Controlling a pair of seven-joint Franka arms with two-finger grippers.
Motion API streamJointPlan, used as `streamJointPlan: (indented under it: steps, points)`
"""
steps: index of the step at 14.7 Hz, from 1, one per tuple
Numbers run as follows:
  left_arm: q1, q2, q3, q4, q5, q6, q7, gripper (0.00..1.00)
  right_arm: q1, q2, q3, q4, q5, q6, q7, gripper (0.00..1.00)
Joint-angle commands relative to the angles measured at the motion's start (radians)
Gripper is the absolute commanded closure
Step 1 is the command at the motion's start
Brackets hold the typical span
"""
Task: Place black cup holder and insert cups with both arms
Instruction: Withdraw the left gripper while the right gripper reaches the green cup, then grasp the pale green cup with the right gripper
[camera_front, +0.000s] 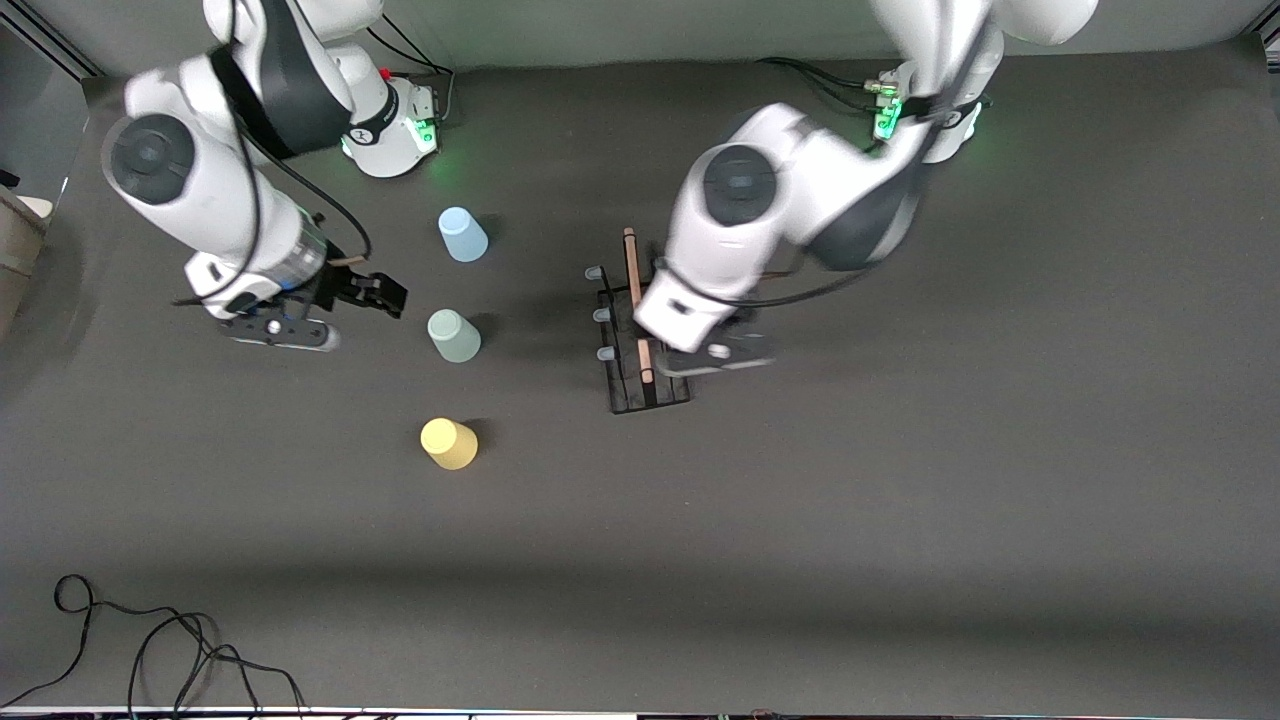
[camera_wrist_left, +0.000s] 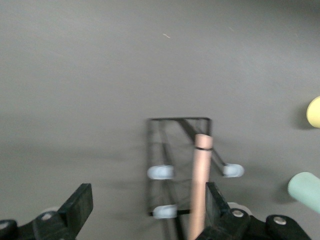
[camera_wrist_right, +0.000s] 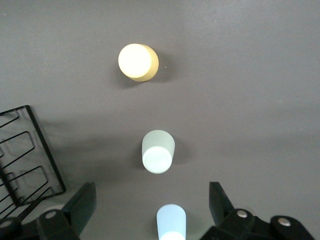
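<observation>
Black cup holder (camera_front: 645, 350) stands on the table (camera_front: 900, 520) near its middle, base flat, the wooden rod handle (camera_front: 634, 290) running along its top and pale-capped pegs (camera_front: 604, 315) sticking out toward the cups. Its wire frame looks light and stiff, likely to skid or tip if nudged sideways; the rod is the natural place to take hold, squarely across its width. In the left wrist view the rod (camera_wrist_left: 201, 180) lies just beside one finger (camera_wrist_left: 216, 207) of the left gripper (camera_wrist_left: 145, 212), whose jaws stand wide apart and grip nothing, so the rack appears set down.

Three cups sit upside down in a line toward the right arm's end of the table, well apart from the rack: the light blue cup (camera_front: 463, 234) farthest from the front camera, the grey-green cup (camera_front: 454, 335) in the middle, the yellow cup (camera_front: 449, 443) nearest. They look thin, light and smooth, easy to squash or knock over, so a gentle pinch across the tapered wall seems best, and each would need turning to slide over a peg.

The right gripper (camera_front: 385, 292) hangs over the table just beside the grey-green cup, its jaws spread wide and empty; its wrist view looks down on the line of cups, with the blue one (camera_wrist_right: 171, 222) between the fingers
</observation>
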Motion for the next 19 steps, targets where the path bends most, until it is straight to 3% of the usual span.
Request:
streamJointPlan:
  steps: [1, 6, 11, 14, 17, 19]
  points:
    - [0.127, -0.097, -0.008, -0.038, 0.012, -0.105, 0.129, 0.00, 0.038, -0.014, -0.009, -0.160, 0.013, 0.181, 0.033, 0.00]
    - [0.365, -0.147, -0.008, -0.084, 0.021, -0.124, 0.431, 0.00, 0.067, 0.062, -0.009, -0.289, 0.020, 0.334, 0.051, 0.00]
    - [0.566, -0.249, -0.007, -0.163, 0.072, -0.113, 0.793, 0.00, 0.068, 0.158, -0.009, -0.324, 0.020, 0.450, 0.051, 0.00]
    - [0.638, -0.253, -0.007, -0.152, 0.087, -0.084, 0.933, 0.00, 0.068, 0.225, -0.009, -0.333, 0.020, 0.547, 0.051, 0.00]
    - [0.632, -0.262, -0.010, -0.152, 0.193, -0.107, 0.953, 0.00, 0.070, 0.257, -0.009, -0.335, 0.018, 0.585, 0.051, 0.00]
    - [0.626, -0.283, -0.016, -0.152, 0.193, -0.143, 0.941, 0.00, 0.070, 0.260, -0.009, -0.340, 0.018, 0.579, 0.036, 0.00]
